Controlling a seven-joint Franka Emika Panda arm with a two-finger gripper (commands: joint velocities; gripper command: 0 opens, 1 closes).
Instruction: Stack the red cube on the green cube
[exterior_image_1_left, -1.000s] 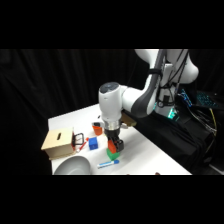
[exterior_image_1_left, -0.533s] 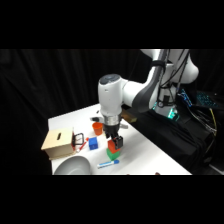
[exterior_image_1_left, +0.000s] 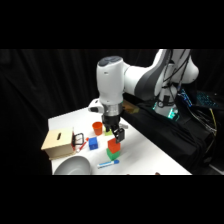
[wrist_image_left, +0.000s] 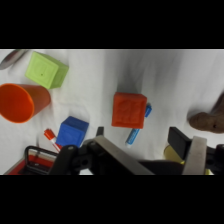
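The red cube (exterior_image_1_left: 114, 146) sits on the green cube (exterior_image_1_left: 113, 155), stack made. The hand (exterior_image_1_left: 117, 135) hovers just above it, fingers apart and empty. Next: lift clear straight up.

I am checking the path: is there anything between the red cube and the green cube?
Nothing visible stands between them. In the side view the red cube seems to sit directly on the green cube, just under the open gripper.
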